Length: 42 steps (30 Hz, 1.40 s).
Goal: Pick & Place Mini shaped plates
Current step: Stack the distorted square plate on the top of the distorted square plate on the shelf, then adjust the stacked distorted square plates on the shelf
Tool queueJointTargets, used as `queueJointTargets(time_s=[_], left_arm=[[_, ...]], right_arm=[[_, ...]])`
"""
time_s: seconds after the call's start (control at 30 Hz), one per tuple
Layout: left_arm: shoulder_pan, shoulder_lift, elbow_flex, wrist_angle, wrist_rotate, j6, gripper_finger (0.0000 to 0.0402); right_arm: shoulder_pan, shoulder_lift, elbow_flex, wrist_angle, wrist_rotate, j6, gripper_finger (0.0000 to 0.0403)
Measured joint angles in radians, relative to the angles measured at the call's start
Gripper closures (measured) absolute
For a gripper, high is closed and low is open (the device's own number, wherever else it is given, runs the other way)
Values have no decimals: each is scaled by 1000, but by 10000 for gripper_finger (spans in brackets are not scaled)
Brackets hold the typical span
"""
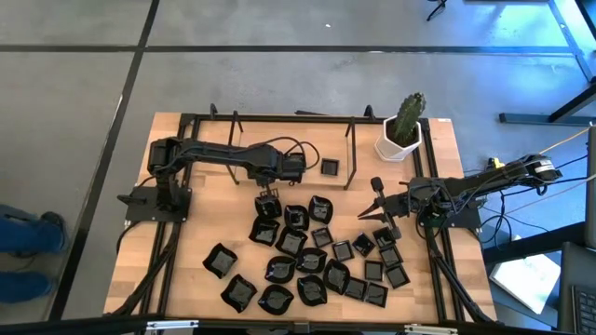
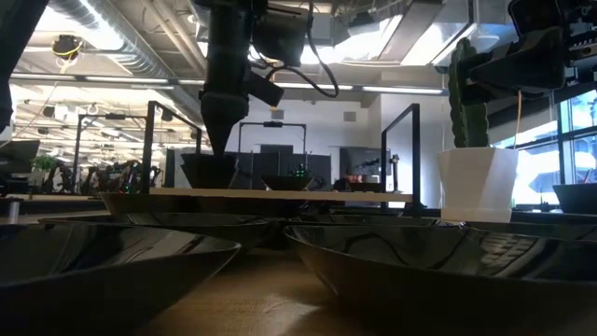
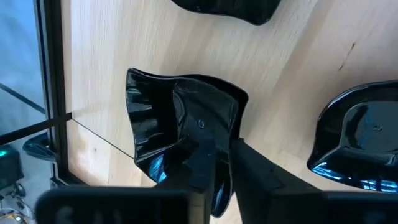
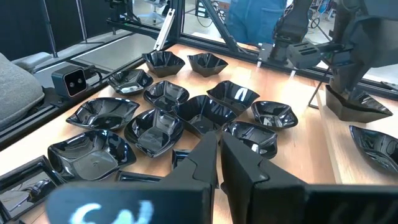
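Observation:
Several glossy black mini shaped plates (image 1: 307, 256) lie close together on the wooden table (image 1: 186, 270), spread toward its near edge. One more plate (image 1: 329, 167) sits alone farther back. My left gripper (image 1: 268, 197) points steeply down at the pile's far edge and is shut on a wavy-rimmed plate (image 3: 180, 112). My right gripper (image 1: 374, 207) waits at the pile's right side, shut and holding nothing, its fingers (image 4: 239, 165) pointing across the plates. My left gripper pinches the plate's rim (image 3: 227, 134) with one finger (image 3: 200, 155) inside the dish and the other (image 3: 249, 165) outside its wall. The fingers come from above, slanting steeply down. The plate is tilted; whether its base is on the wood, I cannot tell.
A white pot with a green cactus (image 1: 402, 135) stands at the table's far right corner. A black frame of thin rails (image 1: 279, 119) runs along the far edge, with uprights (image 1: 352, 154) near the lone plate. Bare wood shows at the near left. A person's legs (image 4: 249, 18) show beyond the table.

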Motion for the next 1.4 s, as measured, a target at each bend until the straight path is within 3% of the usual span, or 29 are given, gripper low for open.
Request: queueJointTargets(time_s=[0.33,0.9,1.23,1.4], left_arm=[[-4,0,0,1,12,3,299],[-53,0,-3,2,-35,36,313],[-51,1,-194,81,-105,104,313],[-51,1,-220,102,-119,131,313]], right_arm=[[0,0,0,0,0,0,377],[0,0,0,0,0,1,377],[0,0,0,20,0,1,377],[0,0,0,51,0,-3,377]])
